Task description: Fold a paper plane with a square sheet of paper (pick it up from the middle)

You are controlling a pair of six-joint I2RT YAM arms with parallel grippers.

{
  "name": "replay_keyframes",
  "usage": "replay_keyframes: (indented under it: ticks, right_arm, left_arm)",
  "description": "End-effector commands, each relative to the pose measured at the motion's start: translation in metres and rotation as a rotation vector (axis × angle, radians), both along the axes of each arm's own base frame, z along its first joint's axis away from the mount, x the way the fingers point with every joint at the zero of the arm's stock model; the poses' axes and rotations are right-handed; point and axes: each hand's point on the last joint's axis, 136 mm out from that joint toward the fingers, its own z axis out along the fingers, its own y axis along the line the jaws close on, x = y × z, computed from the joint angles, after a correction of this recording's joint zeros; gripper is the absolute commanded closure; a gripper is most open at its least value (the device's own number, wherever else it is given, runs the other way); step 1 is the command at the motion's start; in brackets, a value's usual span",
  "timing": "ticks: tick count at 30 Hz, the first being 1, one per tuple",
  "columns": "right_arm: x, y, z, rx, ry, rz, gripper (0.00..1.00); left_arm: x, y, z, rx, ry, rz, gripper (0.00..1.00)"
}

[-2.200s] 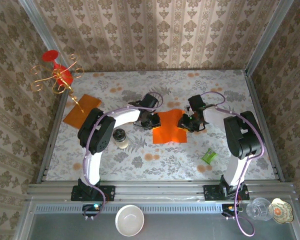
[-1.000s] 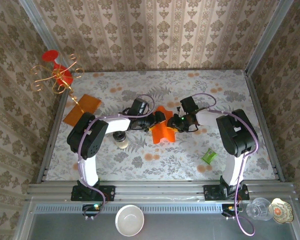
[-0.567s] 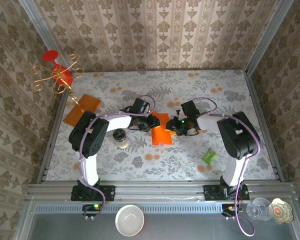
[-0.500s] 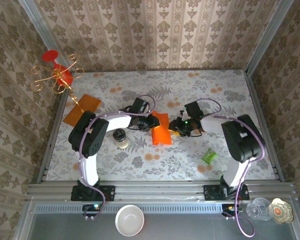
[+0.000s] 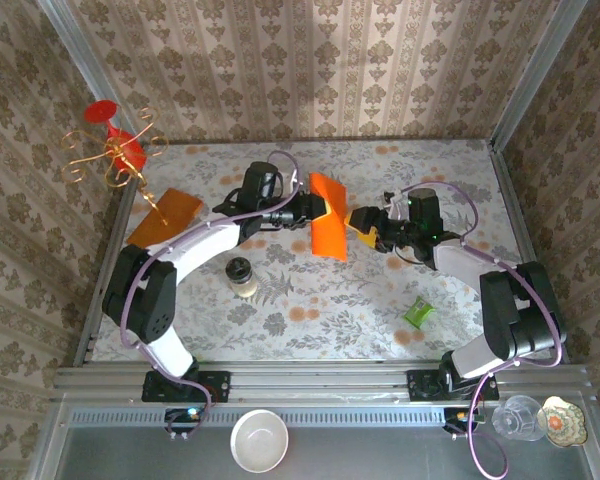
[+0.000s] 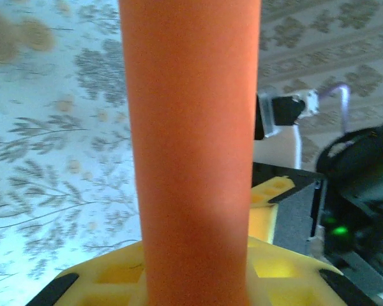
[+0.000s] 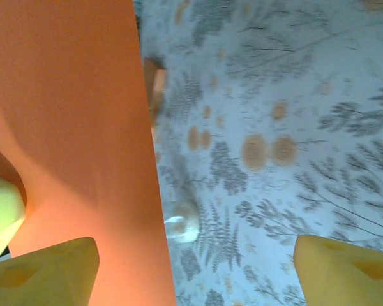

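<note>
The square sheet of paper [image 5: 327,226], bright red-orange and folded, hangs upright above the middle of the table. My left gripper [image 5: 304,208] is shut on its left edge. In the left wrist view the paper [image 6: 191,127] rises as a broad band from between the yellow fingers [image 6: 108,280] of the left gripper [image 6: 195,284]. My right gripper [image 5: 366,222] stands open just right of the sheet. In the right wrist view its gripper [image 7: 195,271] has the fingertips [image 7: 45,271] far apart, and the paper [image 7: 70,127] lies along the left one.
A duller amber-orange sheet [image 5: 163,217] lies at the far left by a gold wire stand [image 5: 115,150]. A small jar [image 5: 242,277] stands left of centre and a green packet [image 5: 417,313] lies at the right. A white bowl [image 5: 259,440] and a glass [image 5: 520,418] sit off the table's near edge.
The left gripper has shut on the paper and lifted it up and toward the far side. The right gripper has opened, let the paper go and moved up.
</note>
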Motion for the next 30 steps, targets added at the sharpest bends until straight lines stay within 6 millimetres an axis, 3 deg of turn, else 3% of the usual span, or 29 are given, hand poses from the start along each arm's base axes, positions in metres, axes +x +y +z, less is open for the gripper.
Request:
replay_keyframes:
  ticks: [1, 5, 19, 30]
  right_arm:
    - [-0.005, 0.015, 0.027, 0.099, -0.07, 0.1, 0.18]
    - [-0.009, 0.023, 0.039, 0.136, -0.1, 0.149, 0.19]
    - [-0.02, 0.023, 0.054, 0.168, -0.133, 0.179, 0.51]
    - [-0.021, 0.02, 0.048, 0.162, -0.11, 0.165, 0.77]
  left_arm:
    - [-0.01, -0.006, 0.028, -0.105, 0.019, -0.076, 0.71]
    - [-0.009, -0.006, 0.025, -0.105, 0.035, -0.08, 0.71]
    - [-0.001, 0.004, 0.0, -0.046, 0.078, -0.05, 0.72]
    - [0.002, 0.008, -0.014, -0.013, 0.097, -0.033, 0.73]
